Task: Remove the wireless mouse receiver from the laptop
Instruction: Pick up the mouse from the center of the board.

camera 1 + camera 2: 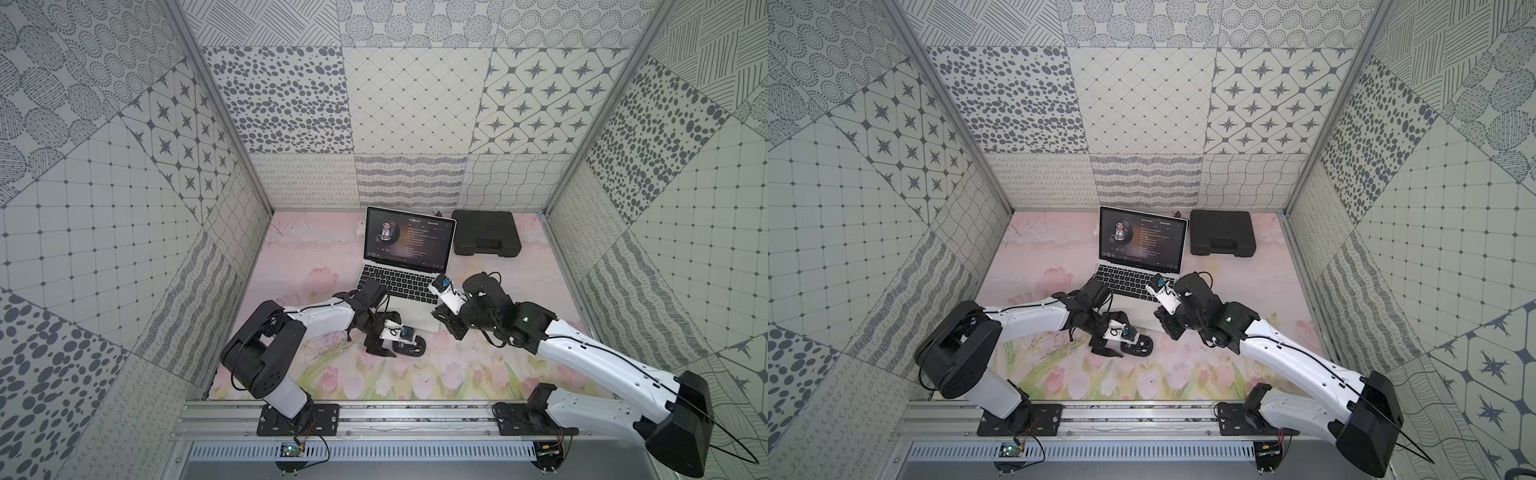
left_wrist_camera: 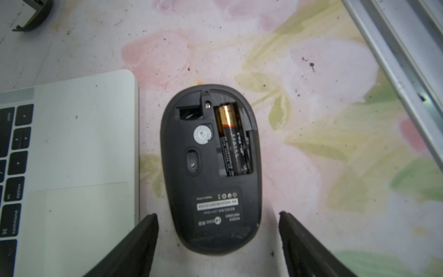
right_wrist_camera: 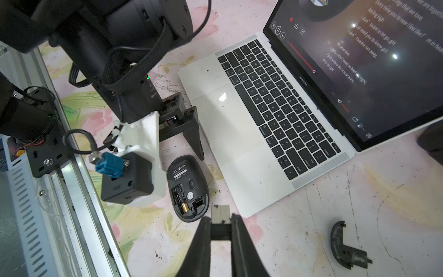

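The silver laptop (image 1: 399, 282) (image 1: 1129, 278) (image 3: 242, 134) stands open at mid-table, its screen lit. My right gripper (image 3: 221, 219) (image 1: 446, 326) is shut on the wireless mouse receiver (image 3: 220, 212), a small black stub whose metal plug sticks out past the fingertips. It hangs off the laptop's front right corner, apart from the laptop. A black mouse (image 2: 208, 167) (image 3: 188, 189) (image 1: 411, 347) lies belly up with its battery showing. My left gripper (image 2: 218, 215) is open, one finger on either side of the mouse's rear end, not touching it.
The mouse's curved battery cover (image 3: 345, 247) (image 2: 33, 14) lies loose on the floral mat right of the laptop. A black plastic case (image 1: 486, 232) sits at the back right. An aluminium rail (image 2: 395, 48) runs along the front edge.
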